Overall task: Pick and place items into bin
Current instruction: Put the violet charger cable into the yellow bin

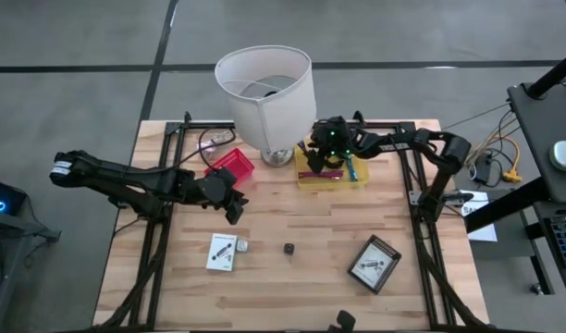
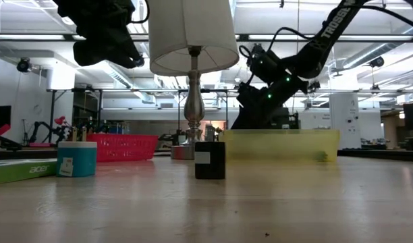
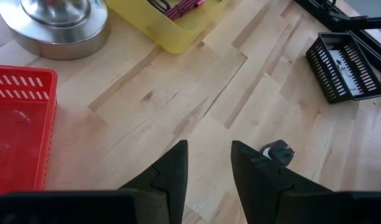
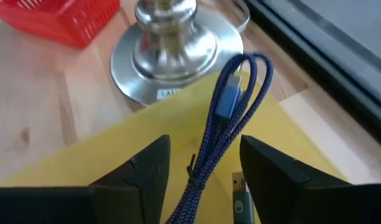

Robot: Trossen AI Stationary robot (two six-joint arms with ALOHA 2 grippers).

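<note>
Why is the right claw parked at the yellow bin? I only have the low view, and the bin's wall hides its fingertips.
Observer: The right wrist view shows a blue braided cable between the right claw's spread fingers, over the yellow bin.
Operator: Anything on the table I can't see?
Observer: The high view shows a black mesh tray lying near the right arm's side.
Operator: And the left claw?
Observer: Its wrist view shows the left claw open and empty, above bare wood beside the red basket.

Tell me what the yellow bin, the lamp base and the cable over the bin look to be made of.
Yellow bin: likely translucent plastic; things show dimly through its wall. Lamp base: polished metal, mirror-like reflections. Cable: woven blue and black braid, probably fabric sleeving.
</note>
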